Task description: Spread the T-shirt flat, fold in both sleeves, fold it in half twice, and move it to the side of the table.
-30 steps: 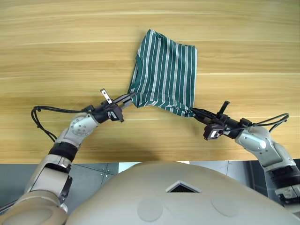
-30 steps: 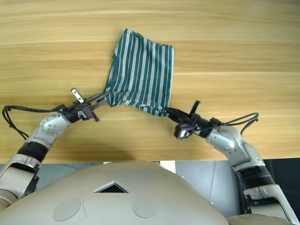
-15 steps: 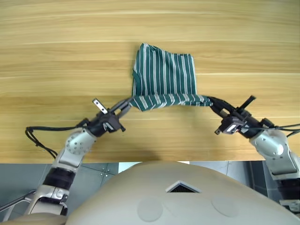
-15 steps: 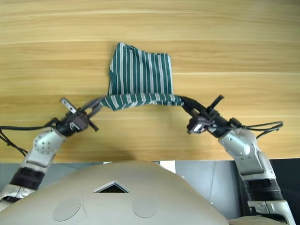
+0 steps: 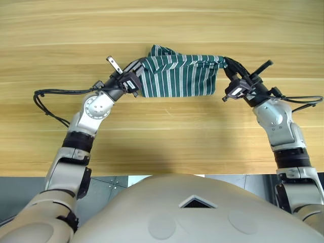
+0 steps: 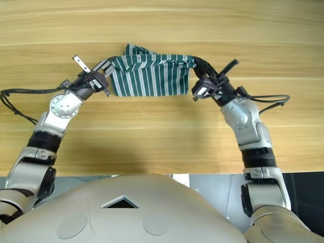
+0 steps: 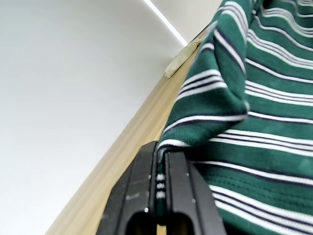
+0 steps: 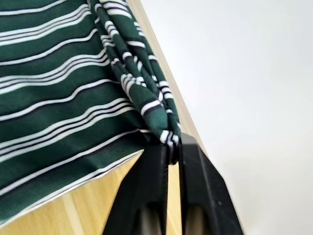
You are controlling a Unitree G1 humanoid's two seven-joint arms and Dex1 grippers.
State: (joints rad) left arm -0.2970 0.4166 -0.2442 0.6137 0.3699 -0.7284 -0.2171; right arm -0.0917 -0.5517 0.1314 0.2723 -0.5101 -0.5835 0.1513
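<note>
On the wooden table (image 5: 162,131), a striped T-shirt (image 5: 177,81) strung between two clamped grippers

Across the middle of the table, towards its far half, the T-shirt lay as a wide, short band of dark green cloth with white stripes. Its far edge was gathered into a bunched, twisted line that ran from one gripper straight across to the other. Below that line the cloth dropped to a fairly straight near edge. A small hump of fabric rose above the line near its left end. How much of the cloth rested on the wood and how much hung free could not be told.

The left gripper (image 5: 137,64) was at the shirt's left end, with its two fingers pressed together on the corner there. In the left wrist view a thin fold of striped fabric (image 7: 254,122) sat pinched between the dark fingers (image 7: 142,181), and the rest spread away from them.

The right gripper (image 5: 226,62) was at the shirt's right end, about level with the left one, and was likewise closed on the cloth. In the right wrist view a rolled edge of the shirt (image 8: 58,98) ran down into the narrow slit between its fingers (image 8: 200,171).

Black cables (image 5: 55,93) looped from the left forearm over the wood, and a thinner loop (image 5: 304,99) trailed from the right forearm
</note>
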